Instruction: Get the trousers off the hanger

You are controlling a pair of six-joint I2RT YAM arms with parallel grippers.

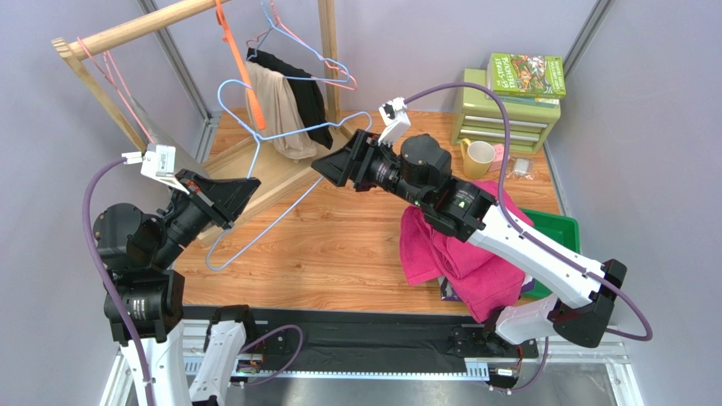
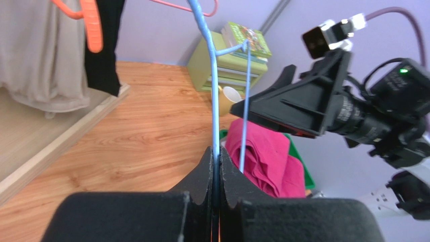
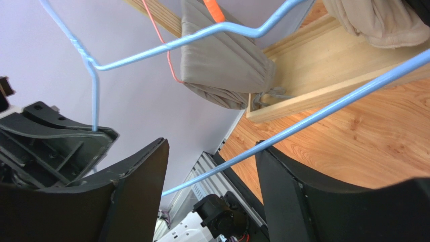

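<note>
The plain magenta trousers (image 1: 458,254) lie bunched on the table under my right arm and also show in the left wrist view (image 2: 262,156). A small bit of the purple patterned pair (image 1: 447,292) shows under their near edge. The light blue wire hanger (image 1: 280,207) is bare and held tilted over the table. My left gripper (image 1: 252,184) is shut on its wire near the neck (image 2: 216,149). My right gripper (image 1: 320,166) is open, and the hanger's long bar (image 3: 323,112) crosses between its jaws (image 3: 212,146), touching the right finger's edge.
A wooden rack (image 1: 136,30) stands at the back left with an orange hanger (image 1: 237,59), a pink wire hanger (image 1: 326,68), a beige garment (image 1: 275,110) and a black garment (image 1: 305,93). A green drawer unit with books (image 1: 508,106), a yellow mug (image 1: 477,156) and a green tray (image 1: 559,230) are at the right.
</note>
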